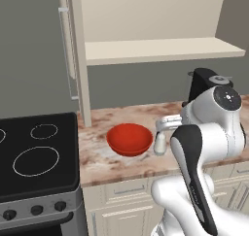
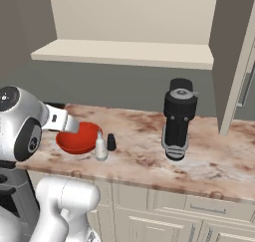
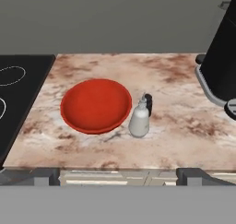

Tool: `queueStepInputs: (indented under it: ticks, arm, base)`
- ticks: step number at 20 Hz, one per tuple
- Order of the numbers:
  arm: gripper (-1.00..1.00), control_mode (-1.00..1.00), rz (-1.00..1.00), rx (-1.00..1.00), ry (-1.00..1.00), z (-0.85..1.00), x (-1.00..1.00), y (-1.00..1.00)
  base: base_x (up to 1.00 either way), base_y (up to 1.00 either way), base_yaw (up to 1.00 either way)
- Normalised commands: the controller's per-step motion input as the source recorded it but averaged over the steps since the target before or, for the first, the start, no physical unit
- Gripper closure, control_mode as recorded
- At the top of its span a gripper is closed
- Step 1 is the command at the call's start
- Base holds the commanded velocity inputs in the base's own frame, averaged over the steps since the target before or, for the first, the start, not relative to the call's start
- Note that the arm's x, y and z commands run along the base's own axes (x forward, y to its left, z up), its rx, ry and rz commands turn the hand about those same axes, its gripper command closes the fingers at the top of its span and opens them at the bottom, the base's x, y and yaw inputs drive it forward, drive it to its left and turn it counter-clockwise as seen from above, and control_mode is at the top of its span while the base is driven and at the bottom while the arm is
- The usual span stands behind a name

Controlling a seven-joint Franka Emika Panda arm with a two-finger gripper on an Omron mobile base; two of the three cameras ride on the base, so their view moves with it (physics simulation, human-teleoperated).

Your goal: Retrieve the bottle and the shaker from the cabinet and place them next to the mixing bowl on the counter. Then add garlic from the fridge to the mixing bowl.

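from the left base view we see the mixing bowl [image 1: 129, 138] on the desk [image 1: 116, 116] just right of the black stovetop [image 1: 38, 152], with the bottle [image 1: 160, 143] beside its right rim, partly hidden by the arm. the cabinet [image 1: 160, 49] shelf above is bare.

from the right base view we see the bottle [image 2: 101, 146] and the shaker [image 2: 111, 142] standing upright, close together, just right of the mixing bowl [image 2: 77, 137]; the coffee machine [image 2: 178, 119] stands well apart to the right.

through the hand view we look down on the mixing bowl [image 3: 96, 105], the bottle [image 3: 139, 119] at its right rim, and the shaker [image 3: 148, 101] just behind the bottle. the end effector's fingers are visible at the bottom edge, wide apart.

we judge the cabinet part done; garlic remains, and the fridge lies somewhere off these views, so the arm must turn away from the desk.
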Motion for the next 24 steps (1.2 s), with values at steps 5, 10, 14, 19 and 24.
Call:
queueStepInputs:
  ticks: [5, 10, 14, 19, 24]
  arm:
    - [-1.00, 1.00, 0.00, 0.00, 0.00, 0.00, 0.00, 0.00]
    - [-1.00, 1.00, 0.00, 0.00, 0.00, 0.00, 0.00, 0.00]
    - [-1.00, 1.00, 0.00, 0.00, 0.00, 0.00, 0.00, 0.00]
    - [-1.00, 1.00, 0.00, 0.00, 0.00, 0.00, 0.00, 0.00]
    - [-1.00, 1.00, 0.00, 0.00, 0.00, 0.00, 0.00, 0.00]
  base:
    - [-0.81, -0.20, -0.03]
    - [-0.91, -0.37, -0.11]
    - [-0.79, -0.47, -0.18]
    - [-0.76, -0.12, -0.07]
    - [-0.55, 0.03, 0.59]
